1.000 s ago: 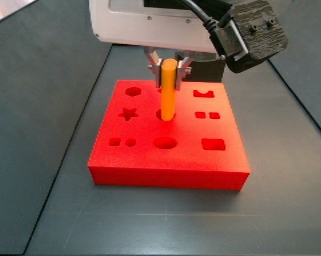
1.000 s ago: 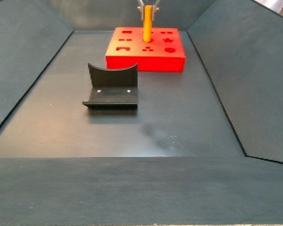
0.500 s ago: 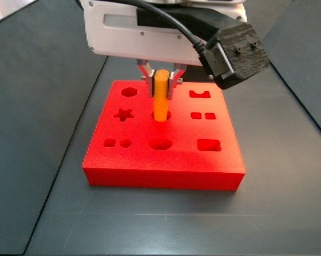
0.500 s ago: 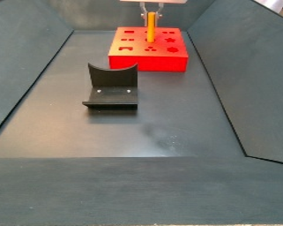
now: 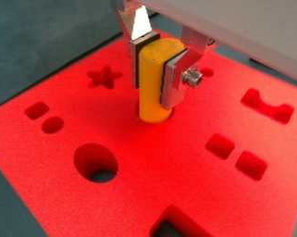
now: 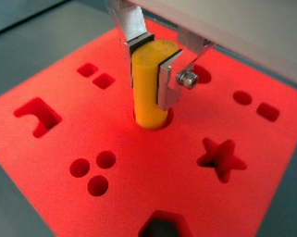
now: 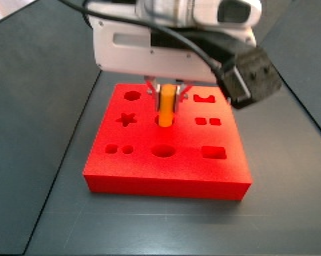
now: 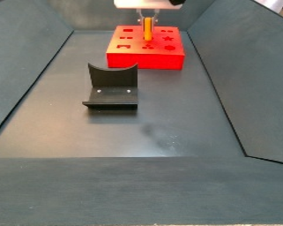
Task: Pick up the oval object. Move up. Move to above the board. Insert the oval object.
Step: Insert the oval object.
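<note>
Both fingers (image 5: 172,76) of the gripper (image 5: 154,63) seemingly clasp the oval object (image 6: 148,88) in the board (image 7: 190,165).

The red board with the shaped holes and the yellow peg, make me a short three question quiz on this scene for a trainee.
1. True or false: the slim orange-yellow oval peg has its lower end in the middle hole of the flat red board with shaped holes.
2. What grips the peg? A) nothing B) the claw of silver plates C) the dark L-shaped fixture
3. Fill in: in a side view the fixture stands on the floor, ____ from the board.

Key: 1 true. 2 B. 3 apart.
</note>
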Tool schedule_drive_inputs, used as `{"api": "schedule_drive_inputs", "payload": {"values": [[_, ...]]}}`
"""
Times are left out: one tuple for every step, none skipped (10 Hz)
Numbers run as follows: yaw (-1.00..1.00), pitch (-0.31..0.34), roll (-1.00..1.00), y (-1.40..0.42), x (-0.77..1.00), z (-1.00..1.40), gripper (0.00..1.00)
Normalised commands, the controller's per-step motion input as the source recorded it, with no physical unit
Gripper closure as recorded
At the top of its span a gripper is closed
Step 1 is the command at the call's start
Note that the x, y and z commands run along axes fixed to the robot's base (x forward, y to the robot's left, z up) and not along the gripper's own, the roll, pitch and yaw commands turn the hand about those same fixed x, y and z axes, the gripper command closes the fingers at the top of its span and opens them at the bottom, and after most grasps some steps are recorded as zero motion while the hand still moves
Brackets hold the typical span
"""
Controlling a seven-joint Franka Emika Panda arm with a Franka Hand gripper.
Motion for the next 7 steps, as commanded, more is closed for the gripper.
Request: {"api": "schedule_drive_inputs", "payload": {"values": [[-0.27,0.119,0.00,-0.07,0.04,-0.93,1.00],[-0.15,0.000,0.00,-0.06,-0.19,-1.00,1.00],[0.00,-0.003,0.09,-0.43,-0.34,-1.00,1.00],[0.09,-0.056,0.13,-0.42,-0.57,-0.99,1.00],[0.05,-0.094,0.07,-0.14,-0.68,-0.81,1.00],[0.00,-0.094,-0.09,0.03,-0.17,0.00,1.00],[0.00,0.000,0.00,0.00,0.00,0.00,1.00]]}}
